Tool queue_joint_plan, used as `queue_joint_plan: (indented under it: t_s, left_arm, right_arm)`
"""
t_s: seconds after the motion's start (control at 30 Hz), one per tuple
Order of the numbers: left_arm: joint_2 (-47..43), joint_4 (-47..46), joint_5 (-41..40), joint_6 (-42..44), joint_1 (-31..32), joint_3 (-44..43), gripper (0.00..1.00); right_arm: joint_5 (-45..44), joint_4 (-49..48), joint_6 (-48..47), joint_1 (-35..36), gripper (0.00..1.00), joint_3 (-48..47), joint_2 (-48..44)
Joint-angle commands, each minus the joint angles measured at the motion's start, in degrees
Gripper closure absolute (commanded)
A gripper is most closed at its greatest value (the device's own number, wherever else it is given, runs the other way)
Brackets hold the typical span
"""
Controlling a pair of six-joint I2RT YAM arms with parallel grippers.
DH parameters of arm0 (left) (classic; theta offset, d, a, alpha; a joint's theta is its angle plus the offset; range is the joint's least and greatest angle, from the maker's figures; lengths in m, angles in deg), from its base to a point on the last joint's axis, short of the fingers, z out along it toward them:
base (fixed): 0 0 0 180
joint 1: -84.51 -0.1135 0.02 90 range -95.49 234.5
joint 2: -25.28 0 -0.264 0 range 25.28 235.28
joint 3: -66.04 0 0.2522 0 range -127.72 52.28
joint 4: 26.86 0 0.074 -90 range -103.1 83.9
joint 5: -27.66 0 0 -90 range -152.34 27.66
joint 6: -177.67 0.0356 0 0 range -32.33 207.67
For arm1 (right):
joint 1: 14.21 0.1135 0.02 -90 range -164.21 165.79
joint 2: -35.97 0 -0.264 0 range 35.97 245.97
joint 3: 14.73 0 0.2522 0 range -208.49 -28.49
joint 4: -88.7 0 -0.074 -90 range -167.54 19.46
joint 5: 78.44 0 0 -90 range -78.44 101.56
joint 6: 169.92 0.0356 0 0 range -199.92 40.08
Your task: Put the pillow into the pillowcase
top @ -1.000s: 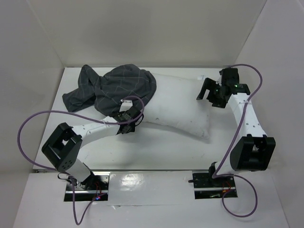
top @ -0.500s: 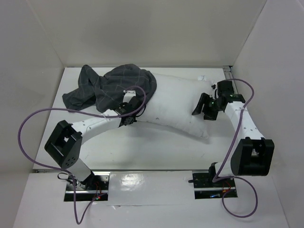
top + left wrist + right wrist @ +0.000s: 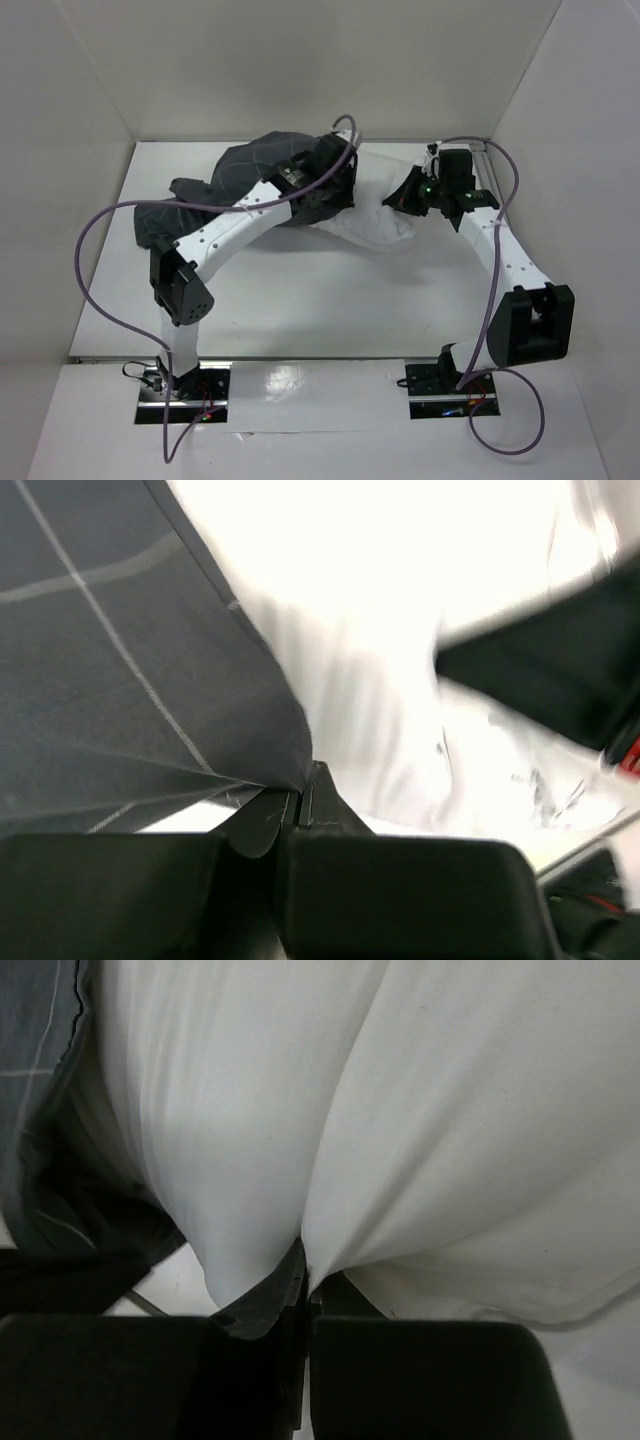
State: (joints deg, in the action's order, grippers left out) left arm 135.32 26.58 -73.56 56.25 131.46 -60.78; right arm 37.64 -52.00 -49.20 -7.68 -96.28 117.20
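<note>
white pillow (image 3: pixel 378 212), charcoal pillowcase (image 3: pixel 256 166) (lt. check)

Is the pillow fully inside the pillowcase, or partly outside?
Not fully inside: much of the white pillow shows bare beyond the pillowcase edge.
</note>
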Motion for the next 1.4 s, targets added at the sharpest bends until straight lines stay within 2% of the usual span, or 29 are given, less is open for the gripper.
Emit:
queue_joint_plan:
  t_s: [0.0, 0.13, 0.3, 0.53, 0.63, 0.77, 0.83, 0.93, 0.97, 1.03, 1.1, 1.13, 1.17, 1.2, 1.23, 1.3, 1.37]
  left_arm:
    - [-1.8, -9.3, 16.8, -1.5, -3.8, -5.9, 1.0]
    - [-1.8, -6.5, 19.5, -0.3, -8.7, -9.9, 1.0]
    - [-5.1, -1.9, 23.0, 1.7, -10.0, -16.8, 1.0]
    - [-16.5, 1.3, 21.6, 0.9, 0.1, -14.8, 1.0]
    - [-17.1, 3.6, 23.9, -0.3, 1.6, -21.9, 1.0]
    - [-17.8, 2.0, 28.8, -3.5, 1.6, -25.1, 1.0]
    - [-17.8, 0.1, 33.0, -5.7, -1.4, -25.1, 1.0]
    - [-14.7, -3.7, 39.0, -8.4, -9.8, -20.6, 1.0]
    - [-13.1, -4.3, 41.4, -8.9, -14.5, -19.9, 1.0]
    - [-7.9, -4.3, 45.1, -9.7, -18.6, -19.9, 1.0]
    - [1.7, -4.3, 48.9, -9.5, -22.1, -23.2, 1.0]
    - [5.2, -3.4, 47.8, -7.2, -22.9, -25.2, 0.97]
    - [8.6, 0.0, 46.3, -6.1, -23.7, -27.3, 0.81]
    - [13.4, 1.2, 45.3, -4.8, -25.2, -28.5, 0.61]
    - [15.0, 2.8, 45.3, -3.4, -25.9, -30.5, 0.35]
    - [14.5, 4.7, 45.3, -1.6, -26.6, -28.8, 0.22]
    - [11.5, 4.7, 42.9, 1.1, -26.6, -25.8, 0.11]
  right_arm:
    - [7.4, -5.7, 3.9, 2.4, 1.0, 4.0, -2.4]
    - [6.7, -5.0, 2.6, 1.8, 1.0, 1.8, -2.9]
    - [7.2, 7.8, -6.4, 1.8, 1.0, -10.1, -1.9]
    - [1.8, 24.5, -14.8, 1.8, 1.0, -15.4, -8.0]
    - [1.1, 31.0, -15.3, 1.8, 1.0, -15.4, -12.2]
    - [4.0, 39.3, -16.0, 1.8, 1.0, -14.7, -14.8]
    - [6.0, 43.5, -16.0, 1.8, 1.0, -14.0, -15.4]
    - [8.4, 45.3, -15.4, 1.8, 1.0, -12.6, -14.1]
    - [8.9, 44.4, -14.9, 1.8, 1.0, -11.9, -13.5]
    - [9.5, 38.8, -13.2, 1.8, 1.0, -9.7, -11.0]
    - [8.5, 33.2, -11.0, 1.3, 1.0, -9.1, -5.9]
    - [7.8, 26.6, -10.1, -0.4, 1.0, -9.1, -3.8]
    - [7.1, 22.4, -8.6, -1.4, 1.0, -8.5, -1.9]
    - [7.1, 19.4, -7.4, -2.6, 0.86, -8.5, 0.5]
    - [6.4, 16.6, -5.1, -4.6, 0.68, -10.0, 5.0]
    - [2.9, 11.1, -2.8, -6.0, 0.3, -12.4, 10.8]
    - [-2.4, 9.3, -2.2, -7.7, 0.22, -16.0, 13.0]
